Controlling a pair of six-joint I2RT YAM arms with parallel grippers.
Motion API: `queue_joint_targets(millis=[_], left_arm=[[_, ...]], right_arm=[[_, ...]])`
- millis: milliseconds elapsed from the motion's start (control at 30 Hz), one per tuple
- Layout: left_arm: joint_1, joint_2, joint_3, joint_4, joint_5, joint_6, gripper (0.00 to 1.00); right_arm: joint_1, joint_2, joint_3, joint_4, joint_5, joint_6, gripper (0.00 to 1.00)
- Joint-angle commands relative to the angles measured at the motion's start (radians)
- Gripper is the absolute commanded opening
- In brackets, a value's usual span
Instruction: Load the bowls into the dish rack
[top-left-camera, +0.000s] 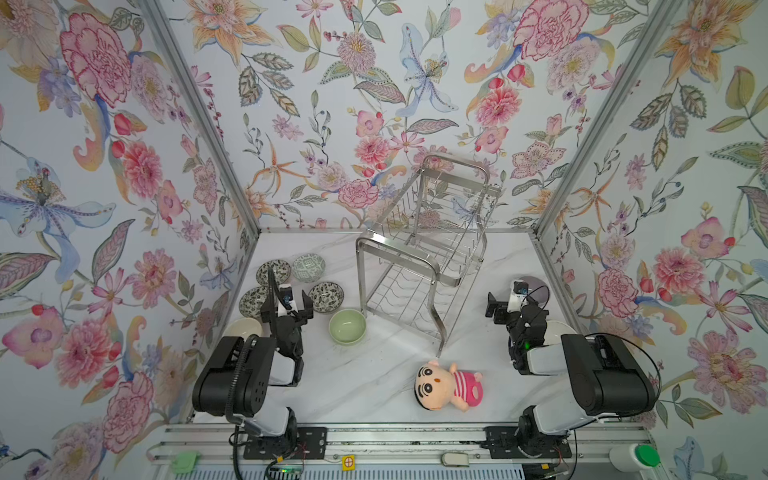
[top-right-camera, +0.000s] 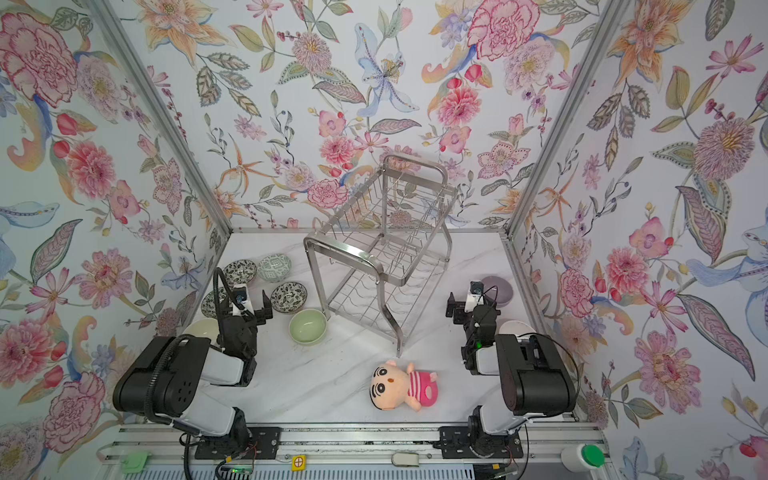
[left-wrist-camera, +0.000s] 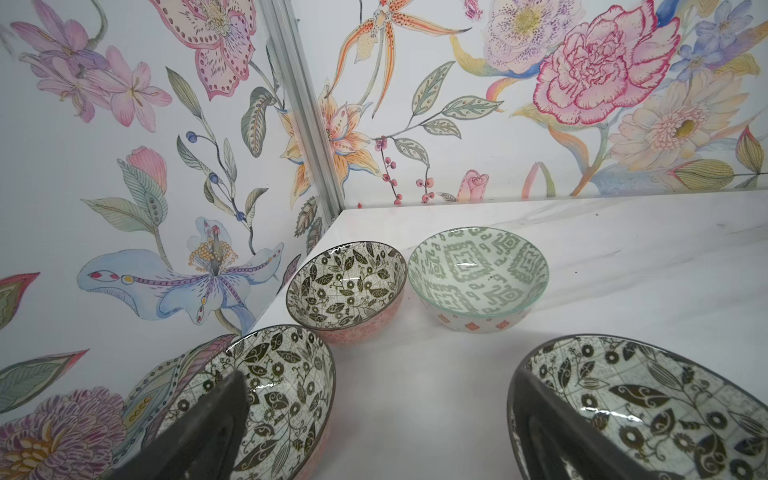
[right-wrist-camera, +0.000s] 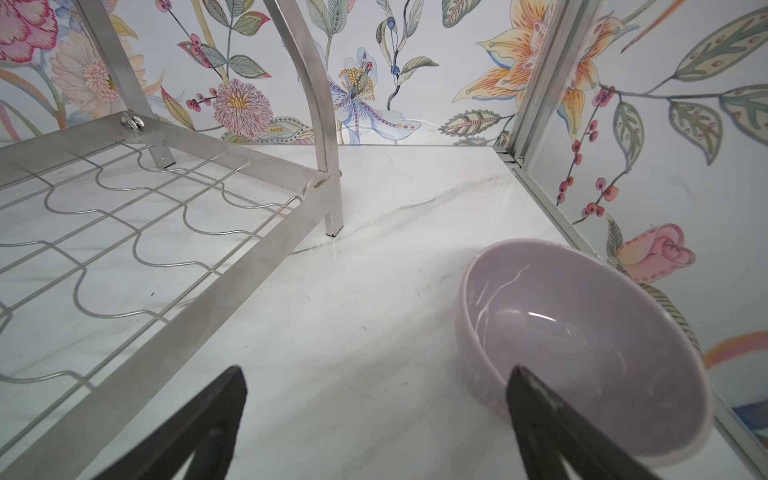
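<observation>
The steel dish rack (top-left-camera: 399, 249) (top-right-camera: 353, 253) stands at the back middle with nothing in it. Left of it sit four patterned bowls; three carry dark leaves (left-wrist-camera: 345, 282) (left-wrist-camera: 270, 399) (left-wrist-camera: 648, 411) and one a green pattern (left-wrist-camera: 478, 270). A pale green bowl (top-left-camera: 347, 326) and a cream bowl (top-left-camera: 243, 328) lie nearer. My left gripper (top-left-camera: 286, 305) (left-wrist-camera: 376, 378) hangs open and empty between the two nearest leaf bowls. My right gripper (top-left-camera: 509, 305) (right-wrist-camera: 376, 372) is open and empty beside the lavender bowl (right-wrist-camera: 582, 332), with the rack's lower tier (right-wrist-camera: 232, 266) on its other side.
A plush doll in a pink striped shirt (top-left-camera: 449, 384) lies on the marble table in front of the rack's near leg. A pale bowl (top-left-camera: 557, 330) shows partly under the right arm. Floral walls close in the left, back and right sides.
</observation>
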Motion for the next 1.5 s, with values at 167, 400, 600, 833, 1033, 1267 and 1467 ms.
queue_joint_targets(millis=[167,400,600,833,1033,1267,1467], left_arm=[[-0.008,0.01,0.015,0.019,0.018,0.015,0.99],[-0.007,0.011,0.015,0.019,0.019,0.015,0.99],[-0.007,0.011,0.016,0.019,0.018,0.015,0.99],[-0.007,0.01,0.016,0.019,0.018,0.015,0.99],[-0.008,0.009,0.016,0.019,0.019,0.015,0.99],[-0.016,-0.054,-0.034,0.059,-0.07,-0.005,0.99],[-0.022,-0.244,0.099,-0.324,-0.185,-0.026,0.99]], right_arm=[[0.0,-0.009,0.01,-0.011,-0.004,-0.004,0.99],[-0.001,-0.008,0.01,-0.012,-0.005,-0.002,0.99],[0.002,-0.009,0.012,-0.013,0.002,-0.005,0.99],[0.006,-0.01,0.011,-0.012,0.012,-0.007,0.99],[0.011,-0.009,0.009,-0.007,0.024,-0.009,0.99],[0.019,-0.06,0.021,-0.08,0.166,0.037,0.99],[0.036,-0.204,0.138,-0.446,0.309,0.121,0.99]])
